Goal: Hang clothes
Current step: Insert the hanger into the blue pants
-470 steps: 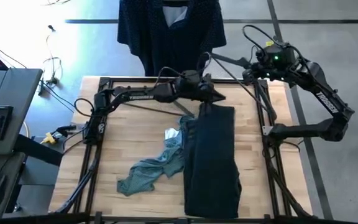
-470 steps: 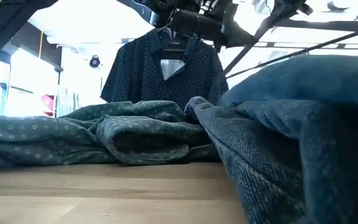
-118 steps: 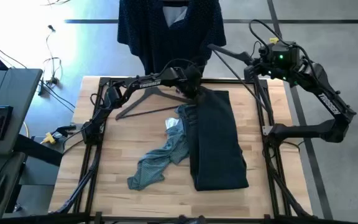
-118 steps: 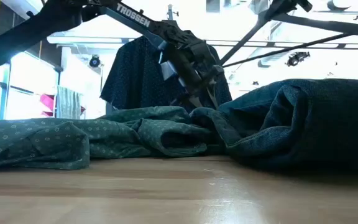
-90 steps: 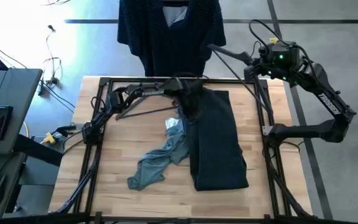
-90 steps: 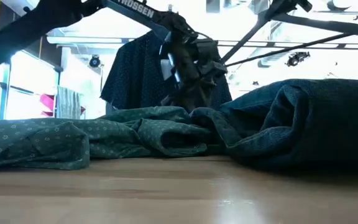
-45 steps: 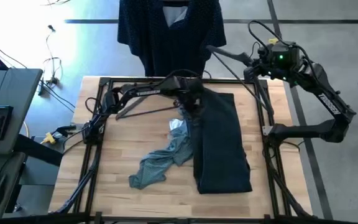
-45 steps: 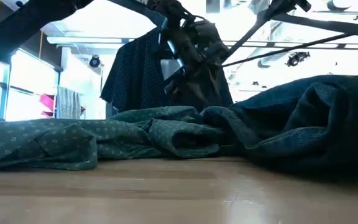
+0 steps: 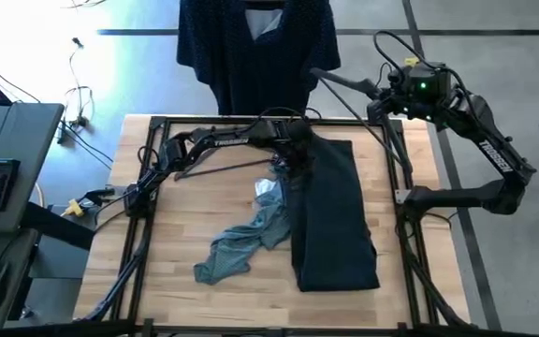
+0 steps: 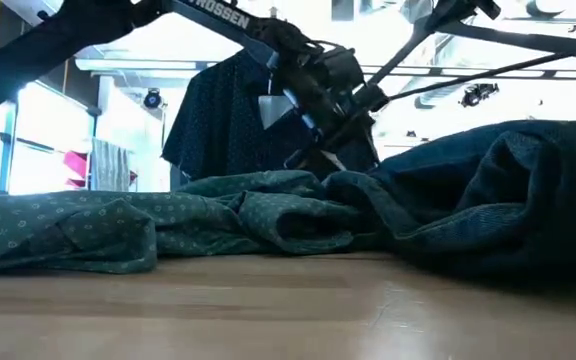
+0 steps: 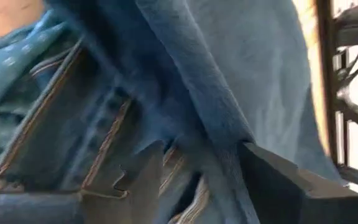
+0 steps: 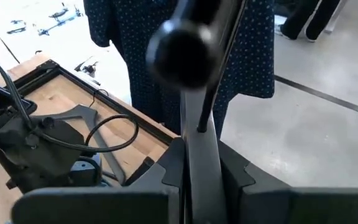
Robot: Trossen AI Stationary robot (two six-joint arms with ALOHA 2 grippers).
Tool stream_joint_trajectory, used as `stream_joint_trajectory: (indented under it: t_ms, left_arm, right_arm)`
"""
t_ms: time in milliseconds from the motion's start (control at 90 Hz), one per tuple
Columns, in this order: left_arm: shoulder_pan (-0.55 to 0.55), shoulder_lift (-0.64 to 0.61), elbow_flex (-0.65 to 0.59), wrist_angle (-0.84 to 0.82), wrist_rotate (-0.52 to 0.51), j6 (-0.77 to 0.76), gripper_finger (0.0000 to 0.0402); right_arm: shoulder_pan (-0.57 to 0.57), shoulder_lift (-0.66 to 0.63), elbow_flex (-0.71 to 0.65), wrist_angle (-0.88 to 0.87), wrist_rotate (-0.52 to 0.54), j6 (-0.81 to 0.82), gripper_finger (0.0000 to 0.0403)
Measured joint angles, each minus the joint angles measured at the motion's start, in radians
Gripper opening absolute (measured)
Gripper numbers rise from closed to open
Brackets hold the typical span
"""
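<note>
Nearest the front edge of the worktop, we see the teal shirt crumpled just left of the black trousers, whose long axis runs front to back. At their far end our left hand sits right on the waistband, far nearer than the other; its fingers stand apart with a fold of dark fabric between them, not yet clamped. Beyond, our right hand is closed on the thin hanger above the far right corner. Farthest back, the navy dotted shirt already hangs.
</note>
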Motion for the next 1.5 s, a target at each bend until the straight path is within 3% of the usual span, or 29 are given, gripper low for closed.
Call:
stream_joint_trajectory:
  t_ms: [144,511,978,1133,1500]
  left_arm:
    - [0.0,0.014,0.002,0.047,-0.002,-0.003,0.0197]
    - [0.0,0.032,0.0,-0.046,-0.009,0.024,0.0197]
    - [-0.001,0.073,0.0,0.18,-0.007,-0.001,0.0198]
    - [-0.001,0.073,0.0,0.263,-0.011,0.067,0.0187]
    - [-0.007,0.086,0.0,0.212,-0.015,0.036,0.0167]
  right_arm:
    - [0.0,0.0,0.0,0.005,0.0,0.0,0.0025]
    - [0.0,0.0,0.0,0.005,-0.004,-0.017,0.0025]
    - [0.0,0.012,0.0,0.006,-0.019,-0.018,0.0025]
    - [0.0,0.012,0.0,0.006,-0.018,-0.018,0.0025]
    - [0.0,0.012,0.0,0.006,-0.018,-0.018,0.0025]
